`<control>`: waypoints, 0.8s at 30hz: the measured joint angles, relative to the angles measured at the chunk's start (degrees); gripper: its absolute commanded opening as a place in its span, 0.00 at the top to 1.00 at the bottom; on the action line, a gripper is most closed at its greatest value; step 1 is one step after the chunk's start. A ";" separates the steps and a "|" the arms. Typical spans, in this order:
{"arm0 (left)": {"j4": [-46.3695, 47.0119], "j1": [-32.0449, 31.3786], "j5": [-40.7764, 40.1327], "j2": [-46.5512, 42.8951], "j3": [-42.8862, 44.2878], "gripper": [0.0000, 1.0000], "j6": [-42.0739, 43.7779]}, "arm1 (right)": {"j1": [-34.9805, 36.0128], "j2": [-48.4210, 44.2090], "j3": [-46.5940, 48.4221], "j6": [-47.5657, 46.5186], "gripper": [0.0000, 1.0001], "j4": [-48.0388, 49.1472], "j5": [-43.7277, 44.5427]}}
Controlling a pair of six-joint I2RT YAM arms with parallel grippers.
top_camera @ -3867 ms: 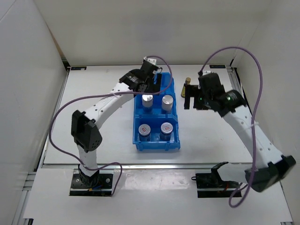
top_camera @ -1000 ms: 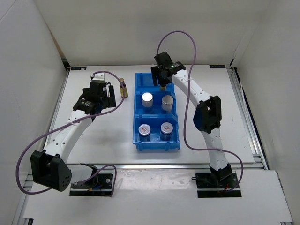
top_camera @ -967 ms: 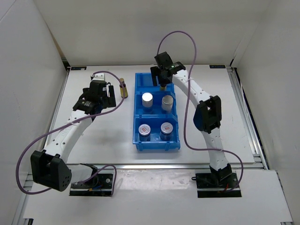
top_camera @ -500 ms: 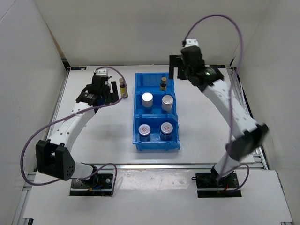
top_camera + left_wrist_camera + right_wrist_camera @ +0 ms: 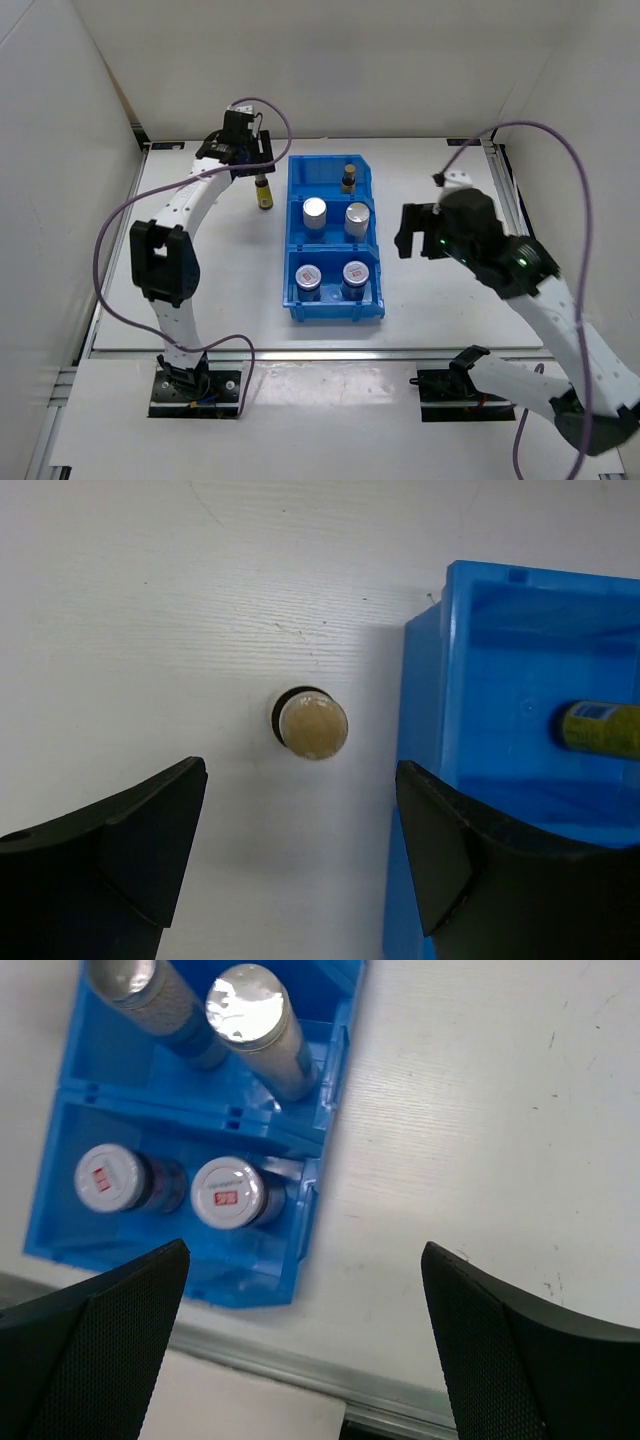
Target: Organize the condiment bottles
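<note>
One slim amber bottle [image 5: 263, 192] stands upright on the table just left of the blue bin [image 5: 372, 262]. In the left wrist view its tan cap [image 5: 314, 727] shows from above, just ahead of my open left gripper [image 5: 300, 810], not between the jaws. The other amber bottle [image 5: 348, 178] stands in the bin's back compartment, yellow label [image 5: 600, 727] showing. Two silver-topped cylinders [image 5: 315, 213] [image 5: 357, 216] fill the middle compartment. Two red-marked jars [image 5: 105, 1177] [image 5: 228, 1192] sit in the front one. My right gripper [image 5: 305, 1290] hangs open and empty over bare table, right of the bin.
White walls enclose the table on three sides. A metal rail [image 5: 300, 1365] runs along the near table edge, close below my right gripper. The bin wall [image 5: 430, 710] stands close to my left gripper's right finger.
My right arm has drawn back from the bin's back compartment to the right side, leaving an amber bottle there. My left gripper has swung toward the back, over the amber bottle on the table.
</note>
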 measured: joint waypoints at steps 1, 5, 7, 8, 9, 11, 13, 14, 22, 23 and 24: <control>-0.17 0.13 0.35 1.68 0.87 0.17 0.11 | 0.00 -2.73 -0.04 0.15 0.00 -1.29 -0.44; -1.16 0.87 2.08 7.89 3.85 0.19 -0.02 | 0.02 -11.80 1.16 0.20 0.00 -4.72 -1.84; -1.62 0.96 2.67 10.36 5.42 0.21 -0.42 | 0.02 -15.06 1.77 -0.26 0.00 -5.77 -2.01; -1.95 1.01 2.71 11.76 6.56 0.21 -0.63 | 0.02 -16.11 1.99 -0.68 0.00 -6.23 -2.10; -1.97 0.98 2.62 12.92 7.76 0.21 -0.63 | 0.02 -16.65 2.21 -1.03 0.00 -6.80 -2.19; -1.99 0.52 1.90 14.53 9.44 0.29 -0.61 | 0.02 -16.70 2.80 -1.66 0.00 -7.76 -2.38; -2.16 -0.26 0.85 15.28 10.56 0.35 -0.50 | 0.02 -16.28 3.04 -2.36 0.00 -8.22 -2.60; -2.16 -0.74 0.42 15.45 11.13 0.43 -0.39 | 0.02 -16.00 3.21 -2.60 0.00 -8.41 -2.64; -2.03 -2.54 -2.12 15.45 12.04 0.79 -0.15 | 0.02 -15.58 3.82 -3.48 0.00 -10.14 -2.69; -2.16 -2.73 -2.49 15.34 11.96 0.81 -0.15 | 0.02 -15.58 3.82 -3.56 0.00 -10.36 -2.67; -2.36 -2.89 -2.86 15.28 11.91 0.85 -0.13 | 0.02 -15.56 3.82 -3.65 0.00 -10.60 -2.69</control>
